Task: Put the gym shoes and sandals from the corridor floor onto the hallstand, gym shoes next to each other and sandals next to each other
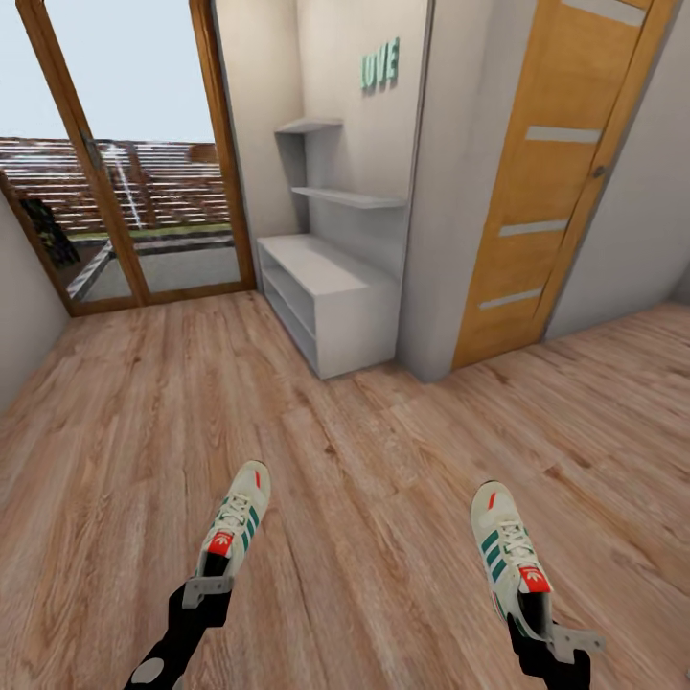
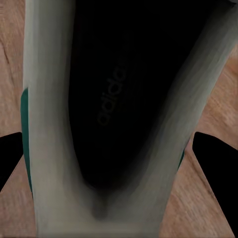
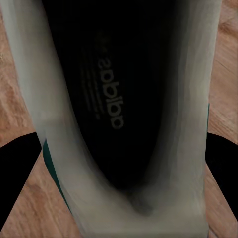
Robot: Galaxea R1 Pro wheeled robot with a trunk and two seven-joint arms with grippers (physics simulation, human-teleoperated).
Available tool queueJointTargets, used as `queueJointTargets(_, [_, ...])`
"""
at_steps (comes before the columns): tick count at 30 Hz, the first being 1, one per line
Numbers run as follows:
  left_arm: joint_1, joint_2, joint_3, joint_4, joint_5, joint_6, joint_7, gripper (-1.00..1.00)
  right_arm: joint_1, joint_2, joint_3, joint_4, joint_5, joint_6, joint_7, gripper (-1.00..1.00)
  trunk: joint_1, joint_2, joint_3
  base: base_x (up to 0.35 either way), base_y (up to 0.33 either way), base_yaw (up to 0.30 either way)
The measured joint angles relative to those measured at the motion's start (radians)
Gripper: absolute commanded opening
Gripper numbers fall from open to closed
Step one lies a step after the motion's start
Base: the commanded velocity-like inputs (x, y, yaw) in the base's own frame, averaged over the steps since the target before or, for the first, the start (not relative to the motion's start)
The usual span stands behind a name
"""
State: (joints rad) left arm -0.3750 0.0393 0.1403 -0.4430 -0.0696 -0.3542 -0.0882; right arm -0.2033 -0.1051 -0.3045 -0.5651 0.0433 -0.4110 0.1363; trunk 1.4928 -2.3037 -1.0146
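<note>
1. The left hand (image 1: 213,575) grips the heel end of the left gym shoe (image 1: 236,518) — a cream-white lace-up sneaker with teal-green side stripes and a red-orange tongue label. Its toe points forward, away from the robot, above the corridor floor (image 1: 364,479).
2. In the left wrist view, the same shoe (image 2: 54,148) is seen from behind, looking into its dark opening, with a black finger (image 2: 10,158) on either side of the heel.
3. The right hand (image 1: 541,623) is clamped on the heel of the right gym shoe (image 1: 505,546), which matches the first and also points forward. The two shoes are held well apart, one at each side of the robot.
4. The right wrist view looks into that shoe (image 3: 163,188) from the heel end; printed lettering shows on the dark insole, and a black finger (image 3: 20,168) sits at each flank.
5. The floor is light brown wood-plank laminate with visible grain.
6. The hallstand (image 1: 331,287) stands ahead against the wall — a pale grey low unit with open shelf rows. Two stepped wall shelves (image 1: 345,196) are mounted above it, and teal letters (image 1: 379,65) hang higher on the wall.
7. To the left of the hallstand is a wood-framed glass door (image 1: 125,153); to its right, past a wall corner, is a wooden door (image 1: 556,172) with pale horizontal strips.
</note>
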Motion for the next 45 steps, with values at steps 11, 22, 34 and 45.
queueJointTargets(11, [0.000, 0.000, 0.000, -0.001, 0.000, 0.000, 0.000, -1.00, 0.000, 0.000, 0.000, 0.000, 0.000, 0.000, 0.000, -1.00, 0.000, 0.000, 0.000, 0.103, -0.003, 0.071])
queueJointTargets(22, [0.000, 0.000, 0.000, 0.000, 0.000, 0.000, -0.003, -1.00, 0.000, -0.002, -0.001, -0.001, 0.000, 0.001, 0.000, -1.00, -0.001, 0.000, 0.000, 0.329, 0.000, 0.001])
queueJointTargets(34, [0.000, 0.000, 0.000, -0.001, 0.000, 0.000, -0.005, -1.00, 0.000, -0.003, -0.001, -0.004, -0.001, 0.001, 0.001, -1.00, -0.001, 0.000, 0.000, 0.340, 0.000, 0.000])
queueJointTargets(45, [0.000, 0.000, 0.000, -0.001, 0.000, 0.000, -0.007, -1.00, 0.000, -0.002, -0.001, -0.006, -0.001, 0.000, 0.002, -1.00, -0.001, 0.000, 0.000, 0.340, -0.032, 0.000])
